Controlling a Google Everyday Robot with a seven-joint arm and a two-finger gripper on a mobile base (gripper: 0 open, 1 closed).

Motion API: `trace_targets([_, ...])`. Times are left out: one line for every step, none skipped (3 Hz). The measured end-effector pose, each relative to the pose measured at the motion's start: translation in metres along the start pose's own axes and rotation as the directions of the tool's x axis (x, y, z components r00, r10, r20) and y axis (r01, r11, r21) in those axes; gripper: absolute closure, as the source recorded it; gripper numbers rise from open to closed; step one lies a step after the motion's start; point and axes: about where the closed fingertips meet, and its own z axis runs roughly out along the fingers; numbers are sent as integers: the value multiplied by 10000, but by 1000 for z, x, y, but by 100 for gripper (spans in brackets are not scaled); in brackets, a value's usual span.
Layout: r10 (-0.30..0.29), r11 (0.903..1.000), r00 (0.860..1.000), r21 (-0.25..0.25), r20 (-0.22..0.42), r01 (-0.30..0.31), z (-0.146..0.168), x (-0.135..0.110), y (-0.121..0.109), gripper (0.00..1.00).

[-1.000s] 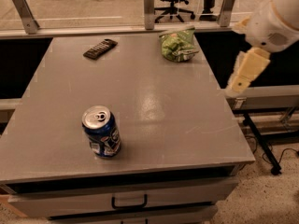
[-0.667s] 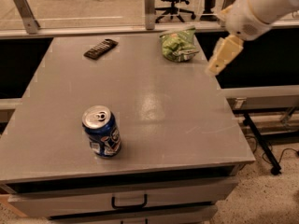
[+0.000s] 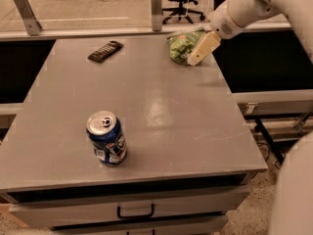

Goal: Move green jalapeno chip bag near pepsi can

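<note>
Hanging at the upper right of the frame, the pincer [image 3: 198, 54] sits at the end of the white arm [image 3: 244, 9] that slants down from the top right corner, and it lies against the right-hand side of the green jalapeno chip bag [image 3: 181, 47], partly covering it from this angle. It is set wide, but I cannot tell whether it touches the bag or merely hangs in front of it. The bag rests on the far right part of the grey tabletop [image 3: 161, 106], close to its back edge, and looks flat on the surface, not lifted. A dark wrapped snack bar lies at the upper left of the tabletop, well apart from the bag. The pepsi can [image 3: 106, 140] stands upright in the lower left of the frame, near the front edge, with most of the tabletop between it and the bag. By my judgement the task is at its opening stage: the approach to the bag looks nearly made, while the grasp, the lift, the carry across toward the lower left and the setting-down beside the can are all left to do.
</note>
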Motion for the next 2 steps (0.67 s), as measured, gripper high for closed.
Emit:
trace_targets([864,9955,9960,-404,228,-854,43,-2,-7,0])
trace_targets([1421,9877,9897,-676,165,-1407,69,3,-7,16])
